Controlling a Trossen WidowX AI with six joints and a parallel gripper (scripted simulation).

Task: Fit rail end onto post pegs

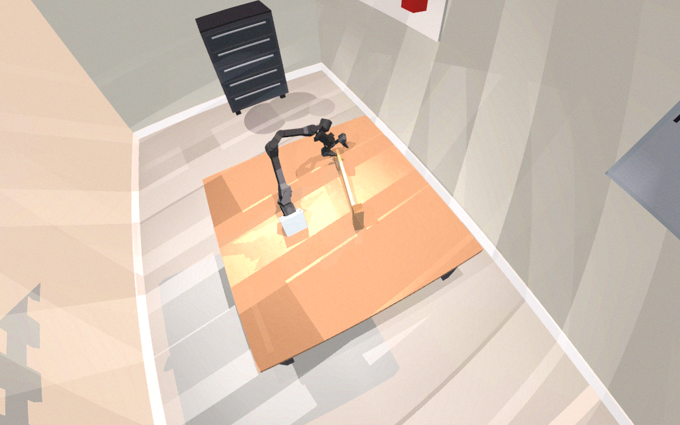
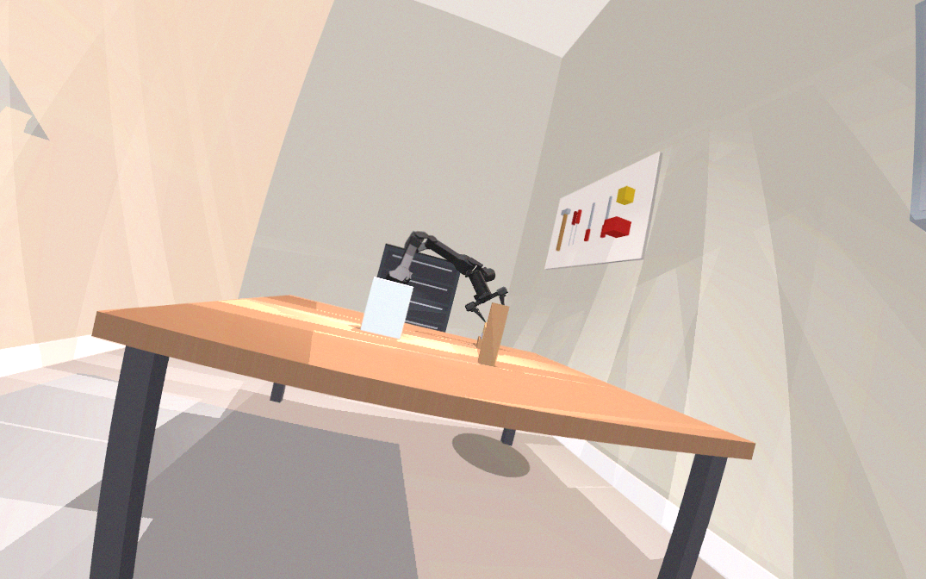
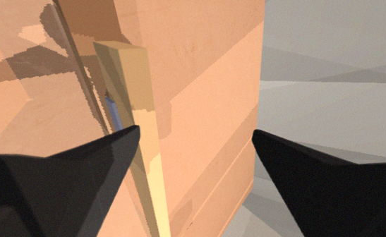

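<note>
The long wooden rail point(image 1: 346, 182) point(image 3: 141, 77) runs from beneath the gripper to the upright wooden post point(image 1: 358, 220) point(image 2: 493, 336). The post hides the rail's near end, the pegs and the holes, so their fit cannot be judged. A small blue-grey piece point(image 3: 113, 109), perhaps the bracket, shows along the left side of the far end in the wrist view. I cannot tell the footboard block apart from the rail. My gripper point(image 1: 341, 150) point(image 2: 494, 311) point(image 3: 197, 132) is open and empty above the far end. The rail lies toward the left finger in the wrist view, not centred.
The white arm base point(image 1: 293, 222) point(image 2: 387, 308) stands on the wooden table point(image 1: 384, 264) point(image 2: 236, 338), left of the post. A dark drawer cabinet point(image 1: 247, 66) point(image 2: 429, 295) stands on the floor behind. Shadows cross the table, and its edge point(image 3: 254, 155) shows in the wrist view.
</note>
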